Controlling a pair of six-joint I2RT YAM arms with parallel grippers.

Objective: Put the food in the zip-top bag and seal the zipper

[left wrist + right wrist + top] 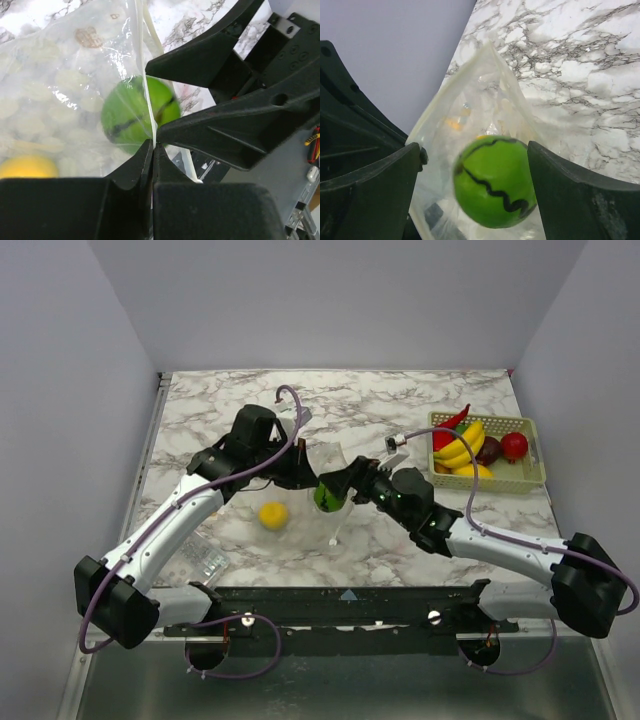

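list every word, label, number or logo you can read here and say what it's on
No text is legible in any view.
zip-top bag: a brownish mark is printed on it, too blurred to read.
small clear packet: it shows a faint pattern, too small to read.
white tag: too small to tell whether it carries any text.

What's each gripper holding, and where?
Left gripper pinches the zip-top bag by its zipper. Right gripper is open, the green fruit loose between its fingers.
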